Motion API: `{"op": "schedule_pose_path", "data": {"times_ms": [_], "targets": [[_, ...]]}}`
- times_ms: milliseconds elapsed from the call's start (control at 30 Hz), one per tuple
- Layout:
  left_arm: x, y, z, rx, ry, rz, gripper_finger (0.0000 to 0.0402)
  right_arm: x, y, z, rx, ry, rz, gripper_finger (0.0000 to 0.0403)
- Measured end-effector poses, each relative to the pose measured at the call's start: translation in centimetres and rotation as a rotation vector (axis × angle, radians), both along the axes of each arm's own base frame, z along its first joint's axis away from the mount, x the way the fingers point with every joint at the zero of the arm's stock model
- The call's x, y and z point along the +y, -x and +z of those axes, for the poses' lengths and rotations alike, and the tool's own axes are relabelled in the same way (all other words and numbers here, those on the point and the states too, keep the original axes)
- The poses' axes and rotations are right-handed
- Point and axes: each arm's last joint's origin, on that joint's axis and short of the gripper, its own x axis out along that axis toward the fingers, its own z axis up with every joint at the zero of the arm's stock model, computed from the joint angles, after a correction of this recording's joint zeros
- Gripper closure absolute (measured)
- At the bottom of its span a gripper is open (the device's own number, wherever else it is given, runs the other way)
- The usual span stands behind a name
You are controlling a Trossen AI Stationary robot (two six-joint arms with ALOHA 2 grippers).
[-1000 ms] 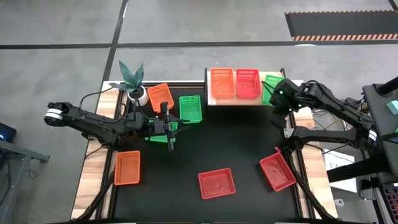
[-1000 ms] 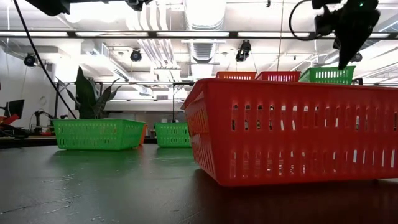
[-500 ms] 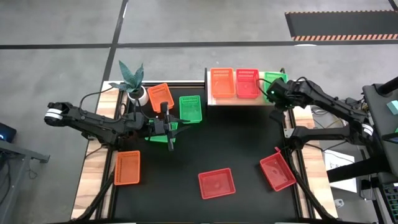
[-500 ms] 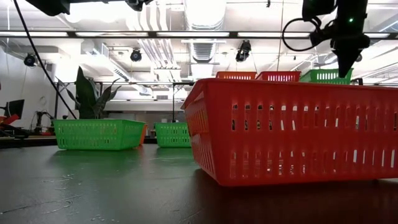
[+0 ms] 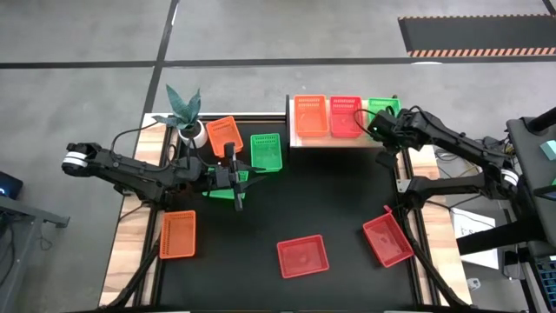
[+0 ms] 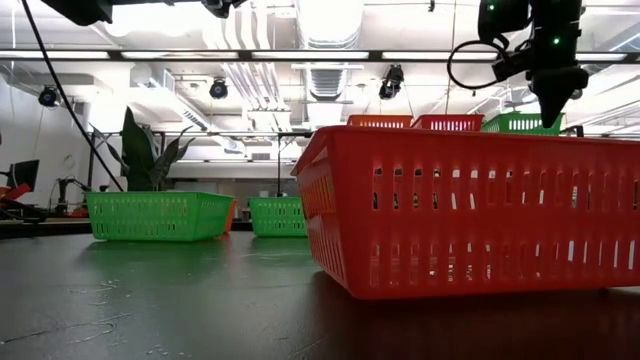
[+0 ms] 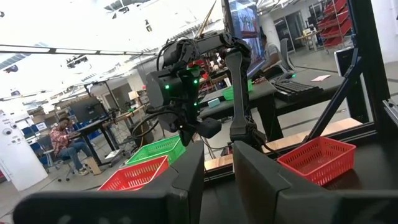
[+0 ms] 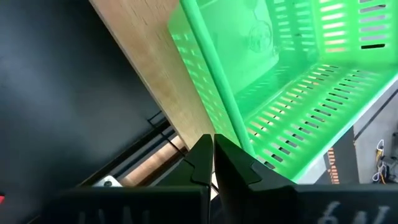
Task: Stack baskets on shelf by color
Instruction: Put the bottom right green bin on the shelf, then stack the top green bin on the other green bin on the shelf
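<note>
Translucent green mesh basket (image 8: 292, 81) on shelf (image 8: 168, 93)

The right gripper (image 8: 213, 163), fingers pressed together, hovers at a green basket's (image 8: 292, 81) rim on the wooden shelf (image 8: 149, 68).

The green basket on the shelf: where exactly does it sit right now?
In the high view the green basket sits at the right end of the shelf, beside the red basket, with the right gripper at its near edge.

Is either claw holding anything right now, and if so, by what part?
Nothing is held. The right claw is shut beside a green basket, at its rim; the left claw is empty.
</note>
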Motion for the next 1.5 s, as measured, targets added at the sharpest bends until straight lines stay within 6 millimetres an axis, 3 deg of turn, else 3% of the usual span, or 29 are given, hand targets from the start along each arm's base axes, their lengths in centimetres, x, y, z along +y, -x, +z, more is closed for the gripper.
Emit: {"op": "schedule_pose_path", "data": {"times_ms": [167,300,433,567,767,967,1100,1267,1367,1500], "targets": [[0.0,0.0,0.0,0.001,0.000,0.000,0.0331,0.3,0.1,1.0,-0.045,-0.048,-0.025,0.0394],[0.0,0.0,0.0,0.000,0.000,0.000,0.0331,0.5,-0.5,2.8,-0.270,-0.152,-0.111,0.0394],[0.0,0.0,0.0,0.000,0.000,0.002,0.0331,-0.6,-2.0,4.8,-0.528,-0.036,-0.315,0.0394],[0.0,0.0,0.0,-0.001,0.000,0.002,0.0331,-2.5,-3.2,5.9,-0.511,0.120,-0.409,0.0394],[0.0,0.0,0.0,0.001,-0.023,0.006,0.0331,-6.3,-5.5,5.7,-0.445,0.111,-0.458,0.0394],[0.1,0.0,-0.1,0.009,-0.025,0.007,0.0331,-6.9,-7.5,7.2,-0.509,0.141,-0.342,0.0394],[0.1,-0.1,-0.3,0.038,-0.029,0.008,0.0331,-4.8,-8.2,8.1,-0.581,0.154,-0.232,0.0394],[0.1,-0.1,-0.7,0.071,-0.025,0.009,0.0331,-0.2,-8.1,8.7,-0.679,0.147,-0.065,0.0394],[0.1,-0.1,-1.0,0.102,-0.027,0.010,0.0331,3.0,-8.1,8.1,-0.792,0.139,0.092,0.0394],[0.0,-0.4,-1.3,0.117,0.002,0.006,0.0331,6.8,-7.5,5.6,-0.960,0.136,0.302,0.0394]]}}
